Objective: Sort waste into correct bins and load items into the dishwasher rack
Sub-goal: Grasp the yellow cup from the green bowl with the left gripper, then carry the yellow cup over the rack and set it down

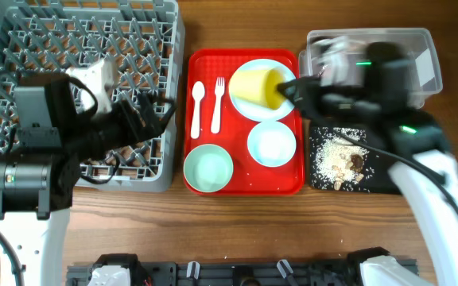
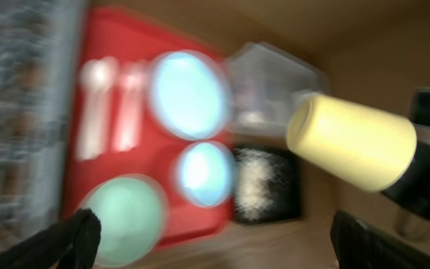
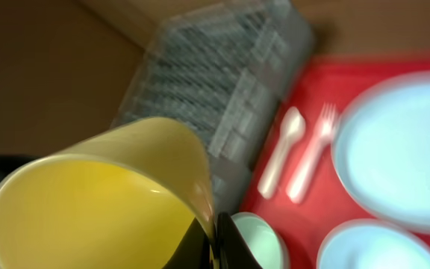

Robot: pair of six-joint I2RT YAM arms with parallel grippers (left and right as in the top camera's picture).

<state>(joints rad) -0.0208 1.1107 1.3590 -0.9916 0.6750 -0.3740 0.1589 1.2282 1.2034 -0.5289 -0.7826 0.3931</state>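
Between clamped right jaws hangs yellow cup, loading step probably; next, carry to rack far left; left jaws gape empty.

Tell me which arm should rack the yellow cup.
Left. The right hand grips the yellow cup over the red tray; the left hand hangs open and empty by the rack.

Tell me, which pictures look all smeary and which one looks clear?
Left wrist view: badly smeared, the red tray and pale blue plate streaky, only the yellow cup fairly crisp. Right wrist view: soft all over, the grey rack fuzzy. Overhead view: mostly sharp, heavy blur on the right arm.
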